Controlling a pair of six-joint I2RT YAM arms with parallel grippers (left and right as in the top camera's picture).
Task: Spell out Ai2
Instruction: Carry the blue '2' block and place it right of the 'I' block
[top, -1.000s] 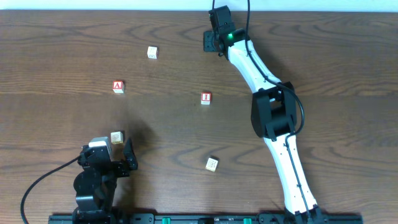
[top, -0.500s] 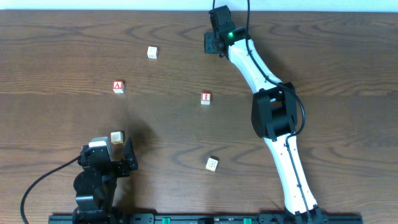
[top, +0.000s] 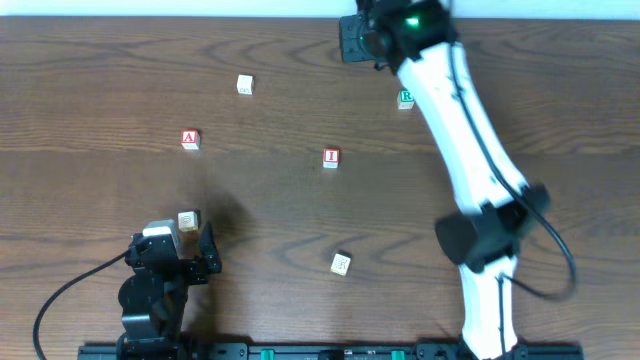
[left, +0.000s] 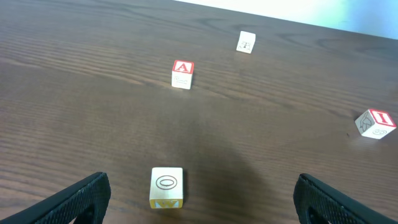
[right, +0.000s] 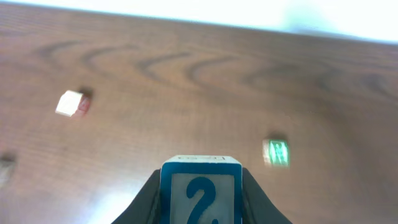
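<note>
Overhead, the right arm (top: 470, 130) stretches to the far edge of the worktop (top: 90, 60); the right wrist view shows the right jaws clamped on the blue 2 block (right: 201, 194), with a green-lettered block (right: 275, 152) lying on the wood beyond it; the left jaws stand wide apart near the front edge, holding nothing; just ahead of them lies an oval-marked block (left: 166, 186); the red A block (top: 190, 139) sits left of centre, the red I block (top: 331, 157) well apart to its right; a pale block (top: 245, 84) lies farther back.
</note>
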